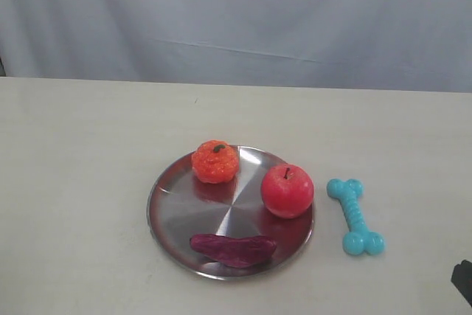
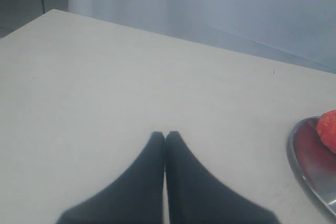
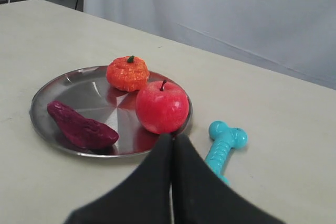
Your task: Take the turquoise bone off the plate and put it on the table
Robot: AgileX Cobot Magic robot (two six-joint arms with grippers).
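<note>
**Right hand [image 3: 172, 139] closed and empty as turquoise bone [image 1: 355, 216] lies on the tabletop**

A broad cream tabletop [image 1: 88, 145] carries the whole scene against a pale draped backdrop. Near its middle sits the round silver plate [image 1: 173, 204]. It holds three pieces: a red apple [image 1: 287, 190] at the rim nearest the bone, an orange fruit [image 1: 214, 161] toward the far rim and a dark purple piece [image 1: 232, 248] along the near rim. The turquoise bone is not among them. It rests flat on the bare tabletop just beside the plate, on the apple's side, clear of the rim and touching nothing else. Judged from that position, the job looks done: the toy is off the metal, set where it cannot roll back.

Both hands fit that reading. The right hand has its fingers pressed together with nothing between them. The left hand [image 2: 165, 134] is likewise pinched closed over open tabletop, and only the plate's edge and part of the orange fruit show at the border of its camera.

From the right wrist camera, the bone lies close ahead of the closed fingertips, on the side away from the plate. Its far lobes and ribbed shaft are in plain sight, and its near end is hidden behind the hand. The left hand's camera does not show the bone at all.
</note>
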